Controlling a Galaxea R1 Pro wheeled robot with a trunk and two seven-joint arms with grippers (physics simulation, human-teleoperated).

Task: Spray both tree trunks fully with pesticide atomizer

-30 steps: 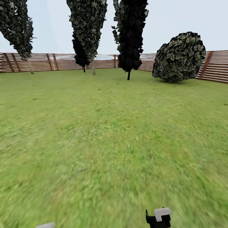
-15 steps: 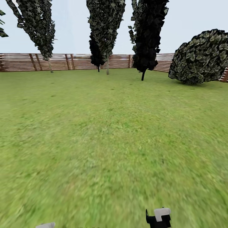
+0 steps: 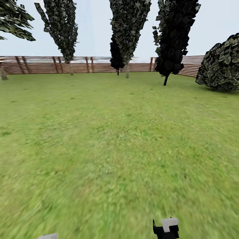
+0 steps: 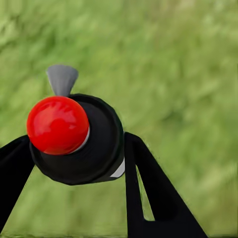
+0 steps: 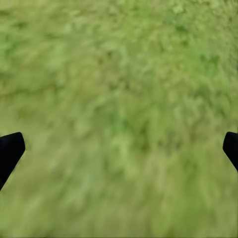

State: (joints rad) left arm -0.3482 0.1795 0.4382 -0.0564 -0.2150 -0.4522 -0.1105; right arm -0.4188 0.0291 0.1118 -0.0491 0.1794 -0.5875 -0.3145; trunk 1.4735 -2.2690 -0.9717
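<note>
1 pesticide atomizer (image 4: 77,141), 1 round bush (image 3: 220,68), 1 fence (image 3: 43,64). 4 dark cone trees: (image 3: 59,28), (image 3: 129,25), (image 3: 117,56), (image 3: 176,33). 2 grippers: left gripper (image 4: 74,163) & right gripper (image 5: 119,148)

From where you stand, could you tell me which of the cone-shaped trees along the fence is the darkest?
The rightmost cone tree, just left of the round bush. Its foliage is almost solid black, while the two cone trees to its left show mottled grey-green leaves.
</note>
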